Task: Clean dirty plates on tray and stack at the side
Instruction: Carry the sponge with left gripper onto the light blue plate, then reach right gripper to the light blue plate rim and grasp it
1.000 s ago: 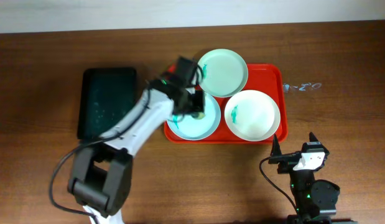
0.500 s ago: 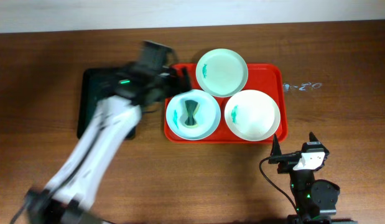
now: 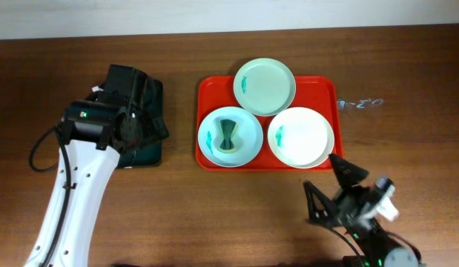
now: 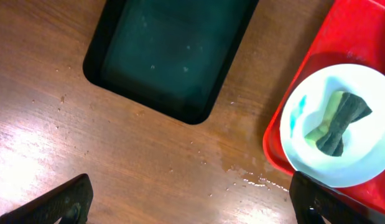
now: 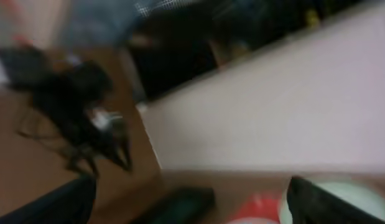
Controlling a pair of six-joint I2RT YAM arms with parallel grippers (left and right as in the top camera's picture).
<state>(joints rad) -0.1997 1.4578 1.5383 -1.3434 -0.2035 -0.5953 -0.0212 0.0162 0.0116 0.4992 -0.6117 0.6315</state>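
On the red tray [image 3: 325, 90] lie three plates, each with a teal smear: a mint one [image 3: 268, 87] at the back, a white one [image 3: 303, 139] front right, and a pale blue one [image 3: 244, 144] front left. A crumpled green-grey sponge [image 3: 228, 136] rests on the pale blue plate [image 4: 360, 163]. My left gripper [image 3: 146, 127] hovers open and empty left of the tray, over the black tray. My right gripper [image 3: 327, 189] is open, tilted up just in front of the tray's near right corner. Its wrist view is badly blurred.
A black rectangular tray [image 4: 170, 56] lies left of the red tray [image 4: 351, 25], partly under my left arm. Water droplets [image 4: 254, 178] spot the wood between them. Faint teal marks [image 3: 360, 103] stain the table right of the red tray.
My left gripper opened, left the sponge on the pale blue plate and swung left over the black tray. My right arm moved and tilted toward the red tray.
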